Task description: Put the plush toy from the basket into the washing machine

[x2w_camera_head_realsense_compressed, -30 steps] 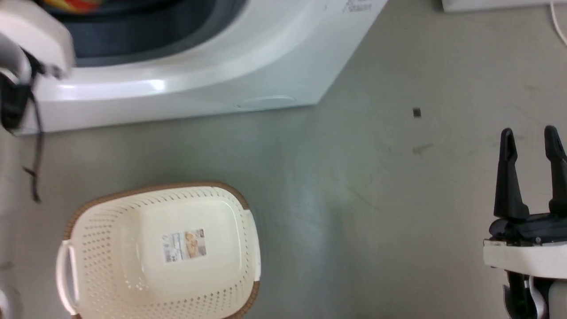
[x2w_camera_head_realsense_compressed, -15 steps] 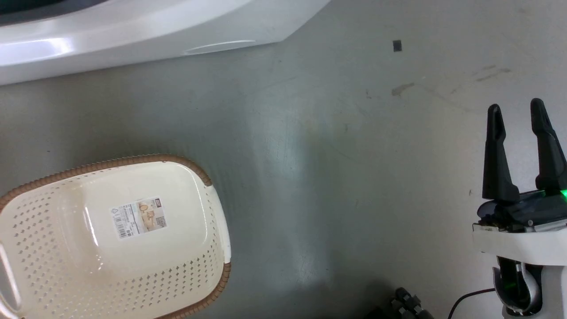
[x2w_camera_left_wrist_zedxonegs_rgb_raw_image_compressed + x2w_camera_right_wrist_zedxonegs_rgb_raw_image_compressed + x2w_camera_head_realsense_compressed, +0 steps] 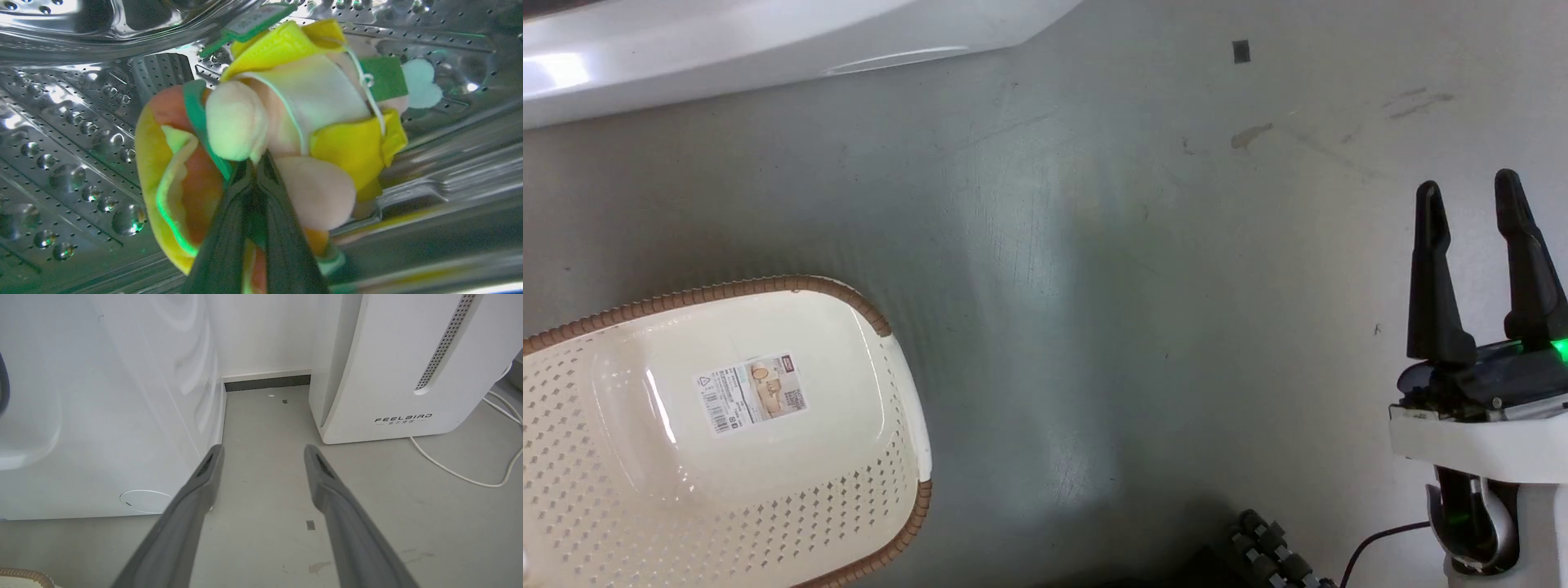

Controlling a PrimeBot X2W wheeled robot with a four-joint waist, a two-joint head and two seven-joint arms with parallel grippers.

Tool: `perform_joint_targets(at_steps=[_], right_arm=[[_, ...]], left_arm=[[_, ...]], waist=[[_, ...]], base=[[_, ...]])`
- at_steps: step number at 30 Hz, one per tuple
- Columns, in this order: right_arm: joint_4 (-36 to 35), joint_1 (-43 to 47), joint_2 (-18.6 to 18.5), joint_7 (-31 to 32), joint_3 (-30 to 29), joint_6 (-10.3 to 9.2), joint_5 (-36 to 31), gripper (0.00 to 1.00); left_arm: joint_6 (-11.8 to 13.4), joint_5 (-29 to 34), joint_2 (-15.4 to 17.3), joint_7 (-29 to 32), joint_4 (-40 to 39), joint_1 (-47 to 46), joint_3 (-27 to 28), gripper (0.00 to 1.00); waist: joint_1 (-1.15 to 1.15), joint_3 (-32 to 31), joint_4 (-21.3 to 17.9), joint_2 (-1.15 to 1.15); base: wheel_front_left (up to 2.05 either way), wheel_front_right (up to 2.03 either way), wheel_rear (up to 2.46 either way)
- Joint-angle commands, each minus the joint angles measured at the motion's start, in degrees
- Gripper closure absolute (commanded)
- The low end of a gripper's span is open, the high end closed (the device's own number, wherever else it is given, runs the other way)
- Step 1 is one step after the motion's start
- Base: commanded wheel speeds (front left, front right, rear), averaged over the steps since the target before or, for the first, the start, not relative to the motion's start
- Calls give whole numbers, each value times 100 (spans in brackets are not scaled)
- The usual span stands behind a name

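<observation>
Up close on the left wrist cam, the left gripper (image 3: 255, 157) has both fingers pinched together on the toy (image 3: 286, 122), biting in between the peach limbs, so it's clamped on it. Toy's inside the steel drum (image 3: 73, 122) of the washer (image 3: 768, 41), with the yellow clothing and green tags toward the top of that view and the orange-and-green hot-dog part on the left. Can't tell if it's touching the drum wall. On the head cam, the right gripper (image 3: 1466, 188) sits at lower right, fingers apart and holding nothing, over the grey floor (image 3: 1094, 286). Basket (image 3: 727, 287) is on the floor at lower left, with the label sticker (image 3: 752, 394) showing on its bottom. Further up, the washer's white front runs along the top left edge. Right wrist cam looks past its spread fingers to a white appliance (image 3: 388, 367) with a white cable (image 3: 490, 485) trailing beside it.
</observation>
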Motion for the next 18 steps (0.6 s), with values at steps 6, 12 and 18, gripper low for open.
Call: perform_joint_targets(at_steps=[6, 12, 18], right_arm=[[23, -125, 0, -26, -31, -5, 5, 0], [72, -70, 0, -26, -184, -5, -146, 0], [152, 105, 0, -26, -371, -5, -393, 0]], left_arm=[[-26, -346, 188, -145, 80, 218, -411, 0], [-26, -574, 61, -689, 205, 584, -600, 0], [-26, -837, -202, -1374, 364, 1309, -793, 0]], waist=[[-1, -143, 60, 0], [-1, -606, 262, 0], [-1, -1410, 565, 0]], base=[[0, 0, 0], [0, 0, 0], [0, 0, 0]])
